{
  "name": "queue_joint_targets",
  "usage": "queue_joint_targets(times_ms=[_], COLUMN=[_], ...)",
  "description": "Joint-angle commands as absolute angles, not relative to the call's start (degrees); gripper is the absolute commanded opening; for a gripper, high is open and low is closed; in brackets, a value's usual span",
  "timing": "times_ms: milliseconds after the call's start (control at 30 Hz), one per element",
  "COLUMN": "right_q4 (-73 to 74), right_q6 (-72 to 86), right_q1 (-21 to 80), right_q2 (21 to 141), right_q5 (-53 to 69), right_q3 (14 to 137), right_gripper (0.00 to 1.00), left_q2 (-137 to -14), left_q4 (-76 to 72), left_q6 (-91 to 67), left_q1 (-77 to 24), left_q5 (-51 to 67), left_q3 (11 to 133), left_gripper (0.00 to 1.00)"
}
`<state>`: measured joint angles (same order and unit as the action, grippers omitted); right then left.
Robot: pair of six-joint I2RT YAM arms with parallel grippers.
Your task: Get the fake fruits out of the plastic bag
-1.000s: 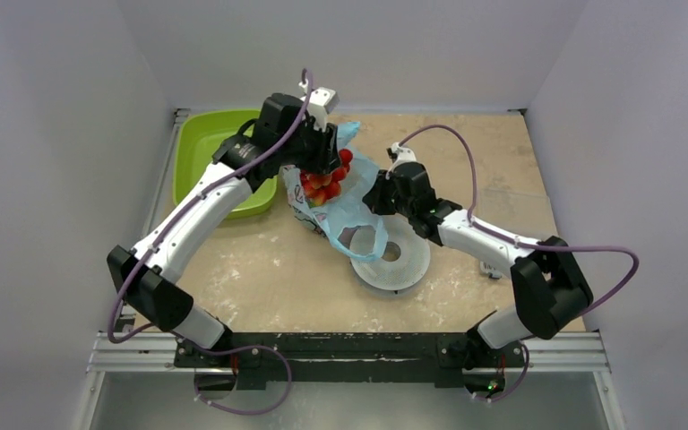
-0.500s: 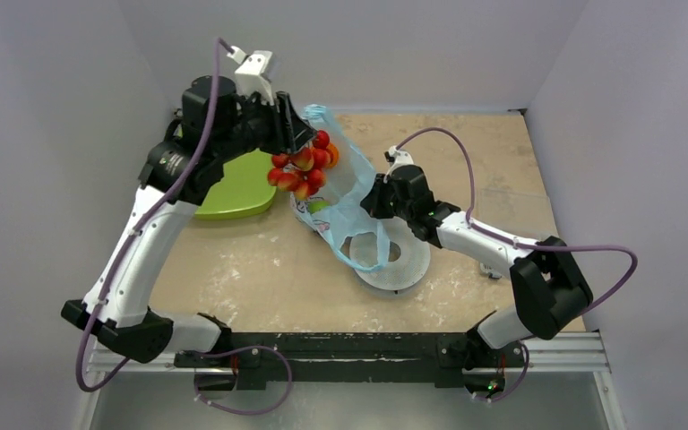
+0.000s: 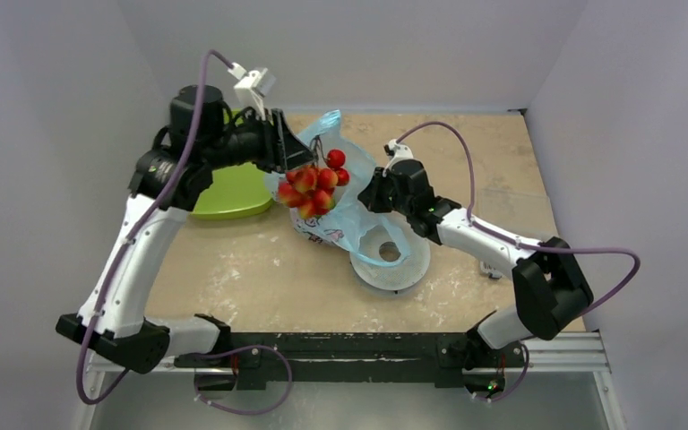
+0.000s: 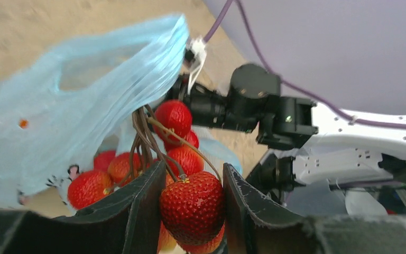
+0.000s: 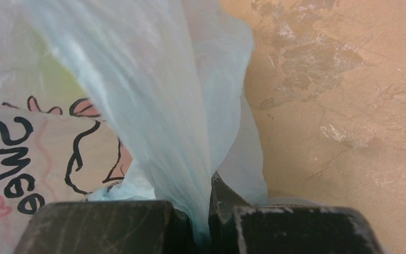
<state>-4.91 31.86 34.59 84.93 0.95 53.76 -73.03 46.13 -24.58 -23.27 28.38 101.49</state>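
Fake fruits (image 3: 309, 186) — cluster gripped by left tool (image 4: 193, 180) | plastic bag (image 3: 351, 213) — pinched tight in right tool (image 5: 201, 211)

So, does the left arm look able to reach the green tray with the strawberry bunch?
Probably yes: the left gripper holds the strawberry bunch up beside the plastic bag, and the green tray lies close by on its left, nothing between them.

Red fake fruits (image 3: 312, 184), light-blue plastic bag (image 3: 351, 215)
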Motion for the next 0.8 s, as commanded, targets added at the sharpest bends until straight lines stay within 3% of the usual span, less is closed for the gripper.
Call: queue_joint_targets(times_ms=[0, 367, 500, 767], right_q4=[-6.5, 0.6, 2.7, -1.0], right_q6=[33.1, 39.1, 39.9, 39.2], right_q1=[34.6, 30.8, 28.9, 29.5], right_q2=[82.1, 86.4, 87.4, 86.1], right_q5=[0.6, -11.6, -12.2, -9.5], right_q3=[57.2, 66.5, 70.2, 70.5], right_gripper=[0.00, 0.00, 0.00, 0.00], left_q2=[-76.5, -72.8, -74.1, -76.9], left_q4=[38.9, 36.7, 40.1, 36.5], left_q6=[-30.2, -30.9, -30.2, -32.4], left_q1=[-23.1, -23.6, -23.6, -23.6], left_q5=[37.7, 42.4, 45.8, 43.6], left_q3=[89.8, 90.5, 95.0, 92.8], left_gripper=[0.00, 0.00, 0.00, 0.00])
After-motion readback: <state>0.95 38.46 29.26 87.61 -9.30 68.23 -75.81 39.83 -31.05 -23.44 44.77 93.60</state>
